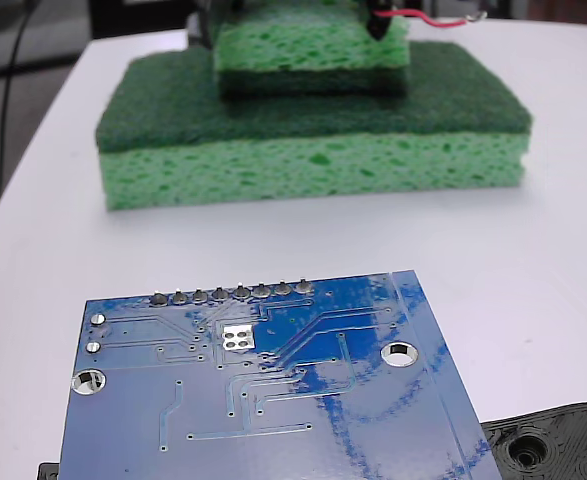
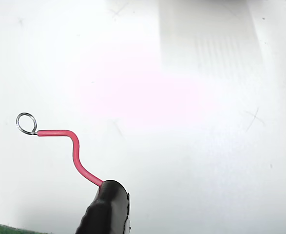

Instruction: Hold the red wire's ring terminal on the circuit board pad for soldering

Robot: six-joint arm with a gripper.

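The blue circuit board (image 1: 273, 400) lies in the foreground of the fixed view. Its square silver pad (image 1: 237, 337) sits just below a row of grey solder joints. Far behind it, at the top edge over the sponges, my gripper (image 1: 378, 22) is shut on the red wire (image 1: 425, 17). The ring terminal (image 1: 476, 17) points right there, well away from the board. In the wrist view the red wire (image 2: 74, 151) curves up and left out of the black gripper tip (image 2: 108, 195). It ends in the silver ring terminal (image 2: 26, 123), which hangs over bare white table. No board shows in the wrist view.
Two green sponges are stacked at the back, a small one (image 1: 313, 50) on a large one (image 1: 313, 140). A black plastic plate (image 1: 553, 445) pokes out at the board's lower right. White table (image 1: 533, 260) lies between the sponges and the board.
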